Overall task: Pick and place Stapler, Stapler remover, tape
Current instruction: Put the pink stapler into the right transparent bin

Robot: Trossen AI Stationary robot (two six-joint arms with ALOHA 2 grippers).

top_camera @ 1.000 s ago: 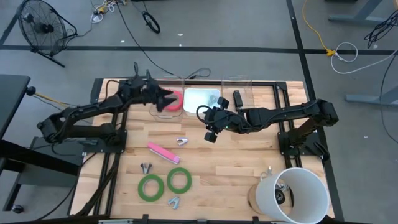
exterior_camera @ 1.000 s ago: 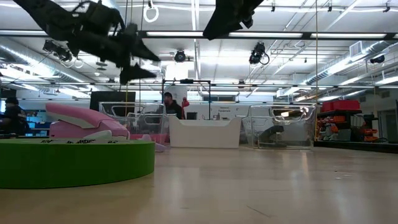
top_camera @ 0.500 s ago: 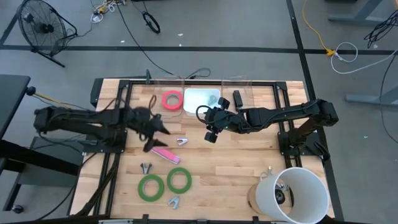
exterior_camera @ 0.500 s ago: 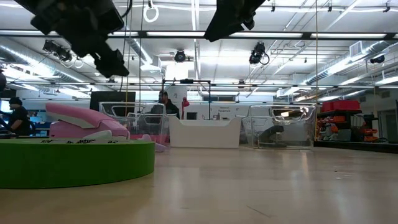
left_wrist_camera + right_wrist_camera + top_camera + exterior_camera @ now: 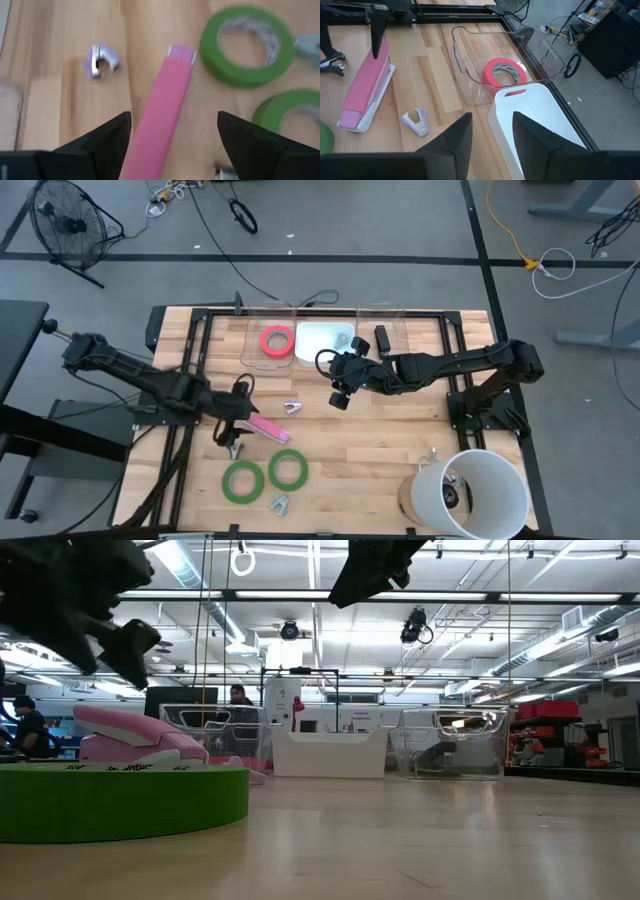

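A pink stapler (image 5: pixel 268 429) lies flat on the wooden table. My left gripper (image 5: pixel 238 424) is open above the stapler's left end, one finger on either side of the stapler (image 5: pixel 165 115) and apart from it. Two green tape rolls (image 5: pixel 242 480) (image 5: pixel 288 469) lie flat near the front edge. The pinkish red tape (image 5: pixel 277 341) lies in a clear bin (image 5: pixel 250 352) at the back. Staple removers lie at mid-table (image 5: pixel 292 408), by the left gripper (image 5: pixel 236 450) and at the front (image 5: pixel 279 503). My right gripper (image 5: pixel 338 394) is open and empty, above mid-table.
A white bin (image 5: pixel 325 340) stands next to the red tape's bin. A second clear bin (image 5: pixel 382 328) to its right holds a dark object. A large white bucket (image 5: pixel 470 492) stands at the front right corner. Bare wood lies under and right of my right gripper.
My left gripper has left the clear bin at the back, where the pinkish red tape stays. It has swung toward the table's near edge and gone down over the pink stapler's left end.
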